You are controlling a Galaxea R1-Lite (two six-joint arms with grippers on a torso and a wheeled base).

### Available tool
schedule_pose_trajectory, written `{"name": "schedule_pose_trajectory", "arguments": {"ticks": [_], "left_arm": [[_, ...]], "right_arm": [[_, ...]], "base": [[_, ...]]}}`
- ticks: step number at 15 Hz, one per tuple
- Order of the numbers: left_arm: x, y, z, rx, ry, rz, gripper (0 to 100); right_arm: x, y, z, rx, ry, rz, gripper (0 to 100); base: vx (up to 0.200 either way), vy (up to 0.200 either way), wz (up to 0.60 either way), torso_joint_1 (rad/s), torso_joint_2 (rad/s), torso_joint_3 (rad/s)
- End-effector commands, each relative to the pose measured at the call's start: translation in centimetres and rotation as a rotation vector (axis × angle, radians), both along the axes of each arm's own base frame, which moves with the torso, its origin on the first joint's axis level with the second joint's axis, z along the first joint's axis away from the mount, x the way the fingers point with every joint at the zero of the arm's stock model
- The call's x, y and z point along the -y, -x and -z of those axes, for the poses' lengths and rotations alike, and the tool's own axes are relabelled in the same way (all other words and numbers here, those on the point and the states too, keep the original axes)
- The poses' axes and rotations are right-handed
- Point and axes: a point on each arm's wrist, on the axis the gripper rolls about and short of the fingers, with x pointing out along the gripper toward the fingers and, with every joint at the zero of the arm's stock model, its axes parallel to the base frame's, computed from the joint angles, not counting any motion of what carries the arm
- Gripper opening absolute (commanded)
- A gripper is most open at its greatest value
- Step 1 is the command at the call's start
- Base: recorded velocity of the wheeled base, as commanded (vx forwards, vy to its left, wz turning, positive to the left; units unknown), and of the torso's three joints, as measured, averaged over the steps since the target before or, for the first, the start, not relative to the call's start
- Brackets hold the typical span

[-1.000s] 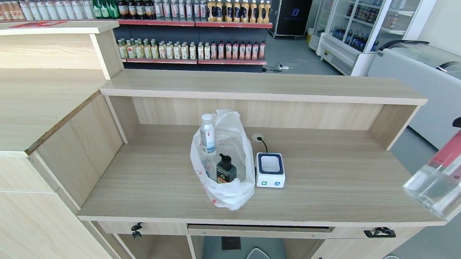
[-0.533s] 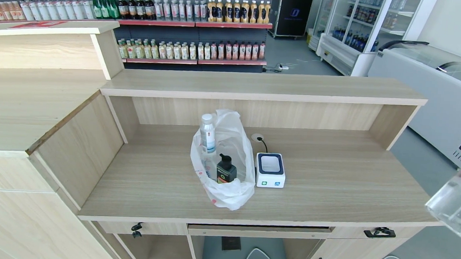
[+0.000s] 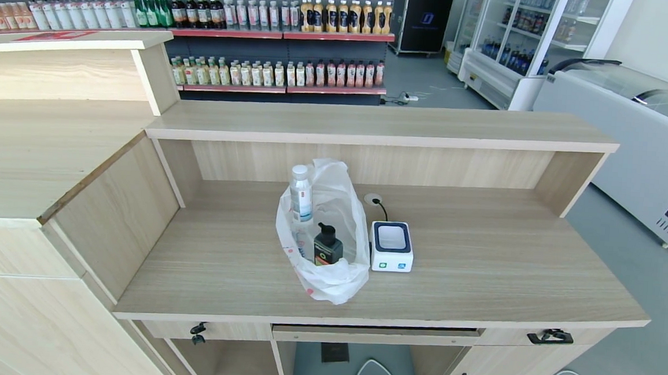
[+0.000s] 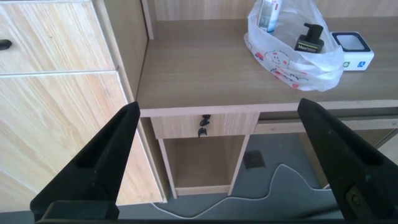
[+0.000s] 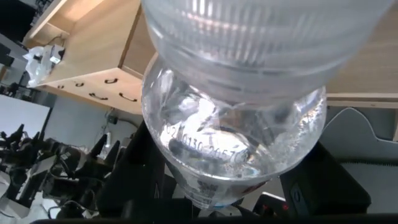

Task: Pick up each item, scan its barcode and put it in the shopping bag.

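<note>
One bottle (image 5: pixel 236 143) — right wrist view — in right tool (image 5: pixel 225 194).

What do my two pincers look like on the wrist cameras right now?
Left pincer: two matte black, flat fingers, broad at the base and narrowing toward the tips, with no markings or cables visible. Right pincer: black as well; its shape is mostly hidden.

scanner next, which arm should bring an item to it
Right. Its gripper is shut on a clear bottle, ready to carry to the scanner beside the shopping bag. The left gripper is open and empty, out in front of the counter.
</note>
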Motion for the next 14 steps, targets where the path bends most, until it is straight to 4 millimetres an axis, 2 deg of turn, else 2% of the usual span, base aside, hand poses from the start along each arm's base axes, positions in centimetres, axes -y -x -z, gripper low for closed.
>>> {"name": "schedule_pose_trajectory", "arguments": {"ticks": [1,11,13,14], "left_arm": [[0.0,0.0,0.0,-0.001,0.0,0.0,100],[0.0,0.0,0.0,-0.001,0.0,0.0,100],[0.0,0.0,0.0,-0.001,0.0,0.0,100],[0.0,0.0,0.0,-0.001,0.0,0.0,100]], "right_arm": [[0.2,0.6,-0.1,0.018,-0.006,-0.004,0],[0.4,1.4,0.2,0.029,-0.01,0.008,0],[0.4,1.0,0.4,0.015,-0.001,0.04,0],[0.4,0.1,0.7,0.002,0.032,0.11,0]], "base": [[0.0,0.0,0.0,0.0,0.0,0.0],[0.0,0.0,0.0,0.0,0.0,0.0],[0.0,0.0,0.0,0.0,0.0,0.0],[0.0,0.0,0.0,0.0,0.0,0.0]]}}
